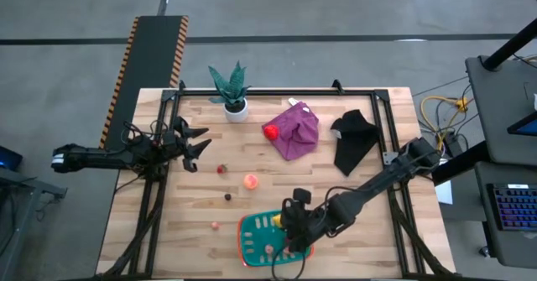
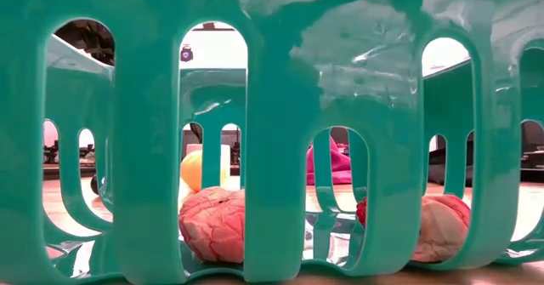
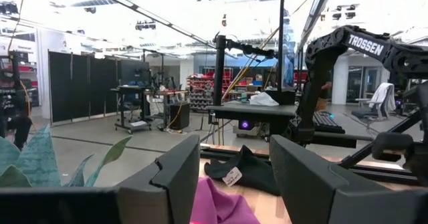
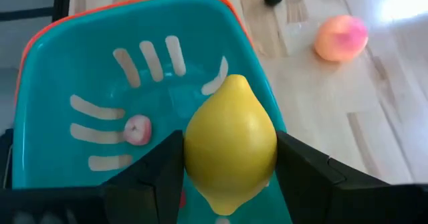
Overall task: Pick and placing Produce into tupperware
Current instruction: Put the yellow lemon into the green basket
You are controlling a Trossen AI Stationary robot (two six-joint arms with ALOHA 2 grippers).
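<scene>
Wood-plank table (image 1: 336, 189); grey concrete floor (image 1: 336, 13) around.

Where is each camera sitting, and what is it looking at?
High view: above the table, looking straight down; both arms show, left gripper at the table's left edge.
Low view: at table height, peering through the teal basket's slots; no arm shows.
Left wrist view: looks past its own fingers across the table into the room.
Right wrist view: looks down at a yellow lemon gripped over the basket.
Shared: high and right wrist views both show the peach.
</scene>
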